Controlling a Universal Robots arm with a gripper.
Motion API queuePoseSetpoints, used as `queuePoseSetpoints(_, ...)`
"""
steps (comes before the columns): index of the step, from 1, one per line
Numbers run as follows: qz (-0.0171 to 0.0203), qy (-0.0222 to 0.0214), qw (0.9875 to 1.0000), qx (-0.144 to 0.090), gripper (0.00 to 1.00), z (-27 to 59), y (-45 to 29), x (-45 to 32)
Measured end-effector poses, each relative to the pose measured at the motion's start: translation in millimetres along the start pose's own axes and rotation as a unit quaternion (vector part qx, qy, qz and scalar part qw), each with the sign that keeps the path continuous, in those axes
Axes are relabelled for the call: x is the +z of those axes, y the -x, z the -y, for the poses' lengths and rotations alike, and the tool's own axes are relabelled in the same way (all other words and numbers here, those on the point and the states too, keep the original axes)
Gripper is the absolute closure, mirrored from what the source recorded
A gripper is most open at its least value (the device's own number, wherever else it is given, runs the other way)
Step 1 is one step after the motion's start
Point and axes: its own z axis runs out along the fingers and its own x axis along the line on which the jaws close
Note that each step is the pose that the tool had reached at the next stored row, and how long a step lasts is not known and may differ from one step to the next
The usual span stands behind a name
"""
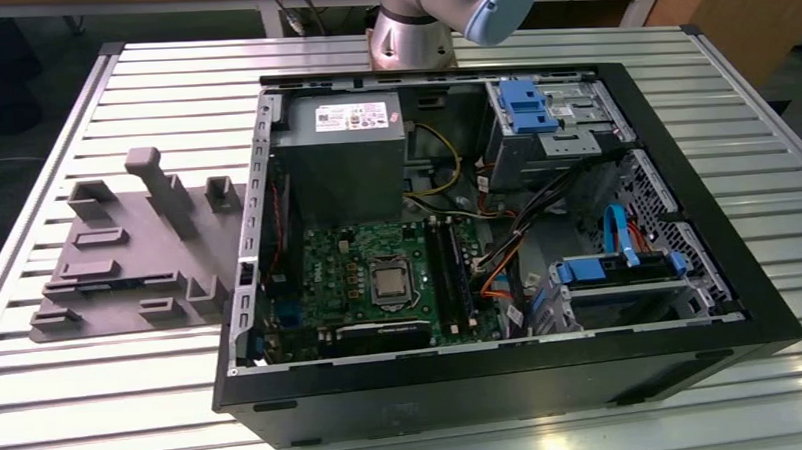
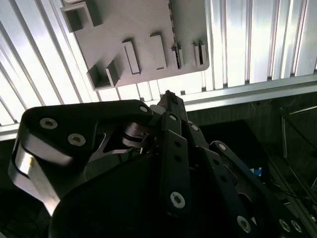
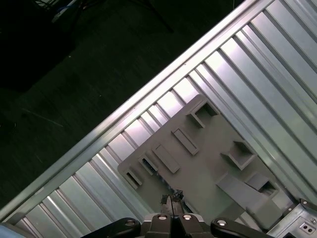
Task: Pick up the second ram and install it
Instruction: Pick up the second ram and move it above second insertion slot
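The black metal gripper [image 3: 171, 199] hangs clenched on nothing (fingertips meeting) above the grey plastic fixture plate [image 3: 198, 173]. The second ram [image 3: 148, 164], a thin dark stick, seems to stand edgewise in a small fixture slot. Beyond lie the ribbed aluminium table [image 3: 257, 64] and the open black computer case [image 1: 514, 391].

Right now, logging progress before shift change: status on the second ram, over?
Gripper shut, empty, above grey fixture. Second ram possibly the dark strip in a fixture slot, unconfirmed. Nothing seen in the way.
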Motion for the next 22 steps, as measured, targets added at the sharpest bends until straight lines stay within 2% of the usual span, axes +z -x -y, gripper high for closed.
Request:
queuePoseSetpoints(4, -0.0001, 0.0001, 1.0, -0.003, 0.89, 0.0, 0.0, 0.1)
queuePoseSetpoints(8, -0.0005, 0.0006, 0.9997, -0.025, 0.89, 0.0, 0.0, 0.6)
queuePoseSetpoints(13, -0.0011, 0.0013, 0.9987, -0.051, 0.89, 0.0, 0.0, 1.0)
queuePoseSetpoints(22, -0.0018, 0.0021, 0.9965, -0.084, 0.89, 0.0, 0.0, 1.3)
